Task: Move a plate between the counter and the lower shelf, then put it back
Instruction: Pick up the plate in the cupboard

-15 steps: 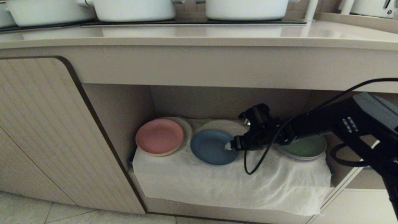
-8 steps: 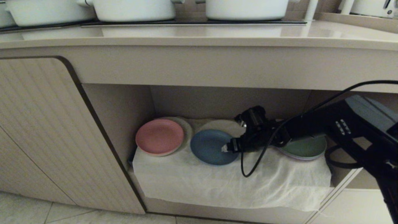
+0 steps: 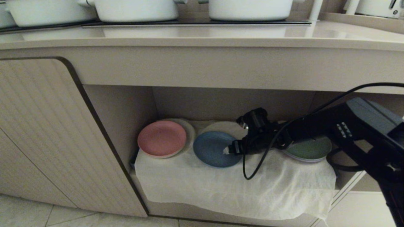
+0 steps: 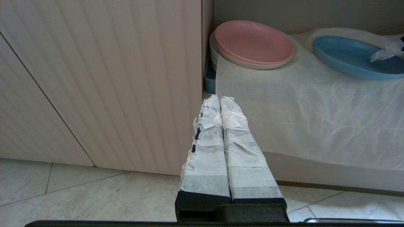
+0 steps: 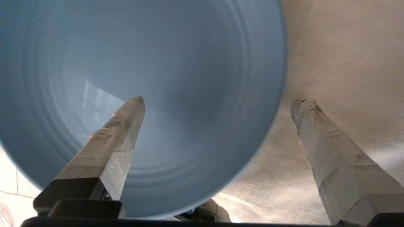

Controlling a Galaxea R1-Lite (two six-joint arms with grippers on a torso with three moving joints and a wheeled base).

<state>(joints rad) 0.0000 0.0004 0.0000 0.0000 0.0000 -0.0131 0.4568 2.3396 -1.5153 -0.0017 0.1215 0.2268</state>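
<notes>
The light-blue plate (image 3: 214,148) lies flat on the white cloth (image 3: 221,186) in the lower shelf (image 3: 227,104), between a pink plate and a green one. My right gripper (image 3: 228,150) reaches in from the right and is open. In the right wrist view the right gripper (image 5: 219,101) straddles the plate's rim: one taped finger (image 5: 126,126) hovers over the plate (image 5: 142,63), the other stands over the cloth (image 5: 341,63). My left gripper (image 4: 220,97) is shut and empty, parked low by the ribbed door. The counter (image 3: 202,34) runs above.
A pink plate (image 3: 162,138) tops a stack of white plates at the shelf's left; a green plate (image 3: 311,149) sits at the right, behind my arm. White pots (image 3: 135,9) stand on the hob. A ribbed cabinet door (image 3: 47,132) flanks the niche. A black cable (image 3: 252,167) loops down.
My right gripper has crept a little to the left, further over the blue plate. The plate has not moved. The cloth's front right corner hangs slightly lower.
</notes>
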